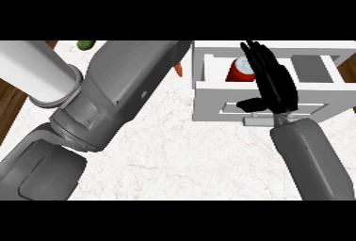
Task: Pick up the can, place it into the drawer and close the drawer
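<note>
Left arm: the grey forearm (118, 94) crosses the marble counter (188, 164) toward the top edge; its hand is out of view, so nothing can be said of its fingers.
Can: the red can (241, 71) with a pale top sits inside the open white drawer (208, 101), partly hidden by the right hand.
Handling: probably light, rigid and smooth-sided, so slippery; best held round its side wall.
Right hand: the right hand (272, 80) lies over the drawer, fingers straight and together, thumb out, holding nothing.
Handle: the drawer's handle (257, 121) juts out just beside the wrist.
</note>
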`<control>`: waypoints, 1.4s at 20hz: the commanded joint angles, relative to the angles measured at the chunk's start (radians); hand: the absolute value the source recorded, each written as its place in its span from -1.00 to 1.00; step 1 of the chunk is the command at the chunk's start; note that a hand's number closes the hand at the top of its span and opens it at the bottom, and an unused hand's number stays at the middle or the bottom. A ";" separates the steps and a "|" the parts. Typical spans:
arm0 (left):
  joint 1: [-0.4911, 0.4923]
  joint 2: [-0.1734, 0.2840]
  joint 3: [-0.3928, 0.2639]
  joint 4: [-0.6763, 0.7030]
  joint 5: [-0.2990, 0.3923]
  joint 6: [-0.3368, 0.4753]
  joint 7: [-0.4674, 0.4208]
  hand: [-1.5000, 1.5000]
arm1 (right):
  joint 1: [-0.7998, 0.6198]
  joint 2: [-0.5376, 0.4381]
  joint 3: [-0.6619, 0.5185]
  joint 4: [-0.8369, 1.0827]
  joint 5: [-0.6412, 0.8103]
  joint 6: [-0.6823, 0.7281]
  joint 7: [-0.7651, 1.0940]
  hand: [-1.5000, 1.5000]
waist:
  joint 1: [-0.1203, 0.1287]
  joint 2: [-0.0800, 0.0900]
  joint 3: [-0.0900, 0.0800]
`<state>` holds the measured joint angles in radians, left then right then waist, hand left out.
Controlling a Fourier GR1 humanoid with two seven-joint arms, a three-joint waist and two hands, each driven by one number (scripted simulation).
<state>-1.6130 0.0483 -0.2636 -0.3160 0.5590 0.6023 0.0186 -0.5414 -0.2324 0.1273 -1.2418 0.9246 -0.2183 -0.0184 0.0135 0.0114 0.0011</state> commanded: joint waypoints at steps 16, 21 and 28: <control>0.154 0.160 -0.025 -0.243 -0.046 -0.057 0.159 -1.00 | -0.439 0.063 -0.155 0.724 0.155 -0.443 -0.038 -1.00 | 0.080 -0.004 0.000; 0.209 0.217 -0.028 -0.306 -0.051 -0.103 0.172 -1.00 | -0.567 0.044 -0.182 0.821 0.164 -0.453 -0.032 -1.00 | 0.096 0.005 -0.001; 0.307 0.255 -0.036 -0.411 -0.049 -0.137 0.180 -1.00 | -0.657 0.033 -0.219 0.889 0.144 -0.456 -0.046 -1.00 | 0.117 0.009 -0.001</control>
<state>-1.3490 0.2644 -0.3004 -0.6756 0.5061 0.4979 0.1868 -1.1078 -0.1931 -0.0595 -0.3765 1.0833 -0.6381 -0.0751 0.1045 0.0226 0.0046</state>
